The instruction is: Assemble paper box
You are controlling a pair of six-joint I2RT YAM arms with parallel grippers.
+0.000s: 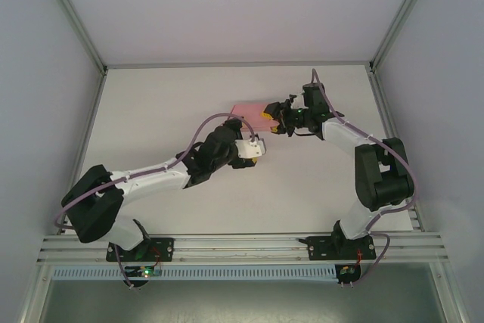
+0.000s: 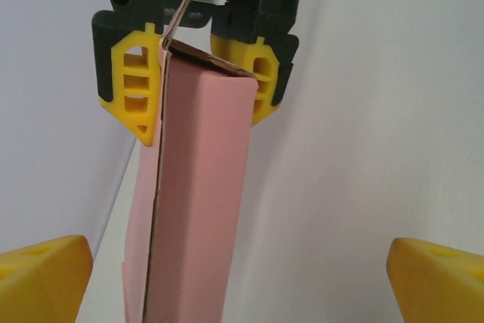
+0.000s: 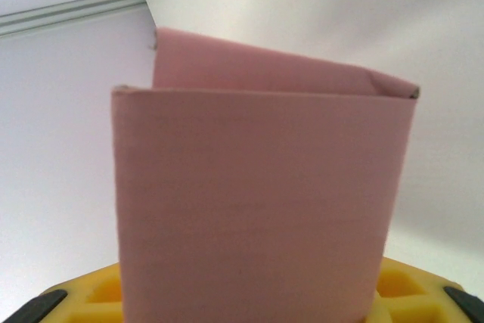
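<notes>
A: The paper box (image 1: 246,109) is seen toward the desk's (image 1: 151,111) far middle, clamped at one end by the right end effector (image 1: 274,117), which is partly closed on it.

B: The left end effector (image 1: 257,150) is spread fully wide, nothing gripped, and pointed at the box's other end.
</notes>
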